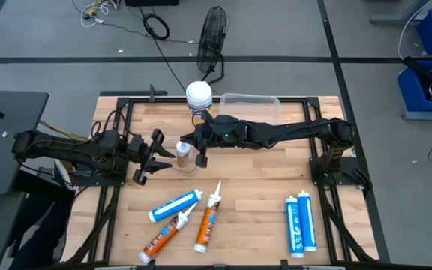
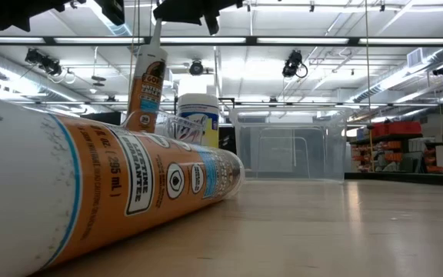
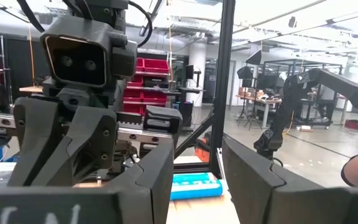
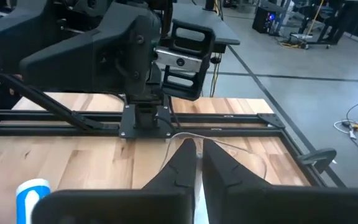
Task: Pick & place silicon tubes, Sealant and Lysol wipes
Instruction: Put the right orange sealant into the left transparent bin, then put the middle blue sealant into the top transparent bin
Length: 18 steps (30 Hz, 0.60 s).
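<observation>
An orange sealant cartridge (image 2: pixel 146 86) stands upright near the table's middle with its nozzle up. My right gripper (image 1: pixel 194 145) is shut on it and reaches in from the right. My left gripper (image 1: pixel 148 156) is open just left of the cartridge and touches nothing; its fingers (image 3: pixel 154 168) face the right arm. The Lysol wipes canister (image 1: pixel 199 95), with its white lid and yellow label (image 2: pixel 199 117), stands at the far edge beside a clear bin (image 1: pixel 250 102). A blue tube (image 1: pixel 175 206) and two orange ones (image 1: pixel 208 225) lie near the front. My right gripper pinches the orange cartridge's nozzle (image 2: pixel 157 35) between its two fingers (image 4: pixel 182 163). They come almost level from the table's right side and lie across the nozzle. The cartridge is upright below them. The lying cartridge in front hides its lower end in the low view.
Two blue tubes (image 1: pixel 301 223) lie side by side at the front right. One orange cartridge (image 2: pixel 106 185) lies close before the low camera. A fan (image 1: pixel 212 41) stands on the floor beyond the far edge. There is bare wood between the tube groups.
</observation>
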Each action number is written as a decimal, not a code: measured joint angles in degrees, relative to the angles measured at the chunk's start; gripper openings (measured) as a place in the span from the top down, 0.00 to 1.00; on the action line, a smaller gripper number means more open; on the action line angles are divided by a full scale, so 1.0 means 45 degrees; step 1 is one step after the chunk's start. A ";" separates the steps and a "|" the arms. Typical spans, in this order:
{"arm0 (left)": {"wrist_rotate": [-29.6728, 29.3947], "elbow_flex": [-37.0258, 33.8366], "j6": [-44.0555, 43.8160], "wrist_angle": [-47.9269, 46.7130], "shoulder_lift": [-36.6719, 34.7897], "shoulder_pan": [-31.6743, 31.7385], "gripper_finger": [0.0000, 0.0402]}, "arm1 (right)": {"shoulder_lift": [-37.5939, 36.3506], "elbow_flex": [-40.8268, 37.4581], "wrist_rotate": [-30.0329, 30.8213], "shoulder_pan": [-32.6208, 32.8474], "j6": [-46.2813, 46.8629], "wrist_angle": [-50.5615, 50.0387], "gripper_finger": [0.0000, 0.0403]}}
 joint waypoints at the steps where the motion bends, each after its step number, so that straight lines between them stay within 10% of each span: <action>1: 0.0002 0.0000 0.0001 -0.0016 0.0000 0.0002 0.65 | 0.0000 0.0000 0.0004 0.0000 -0.0025 0.0013 0.96; 18: 0.0003 0.0010 0.0006 -0.0171 -0.0097 0.0001 0.65 | 0.0698 0.0000 -0.0151 -0.0010 -0.0113 0.1776 0.66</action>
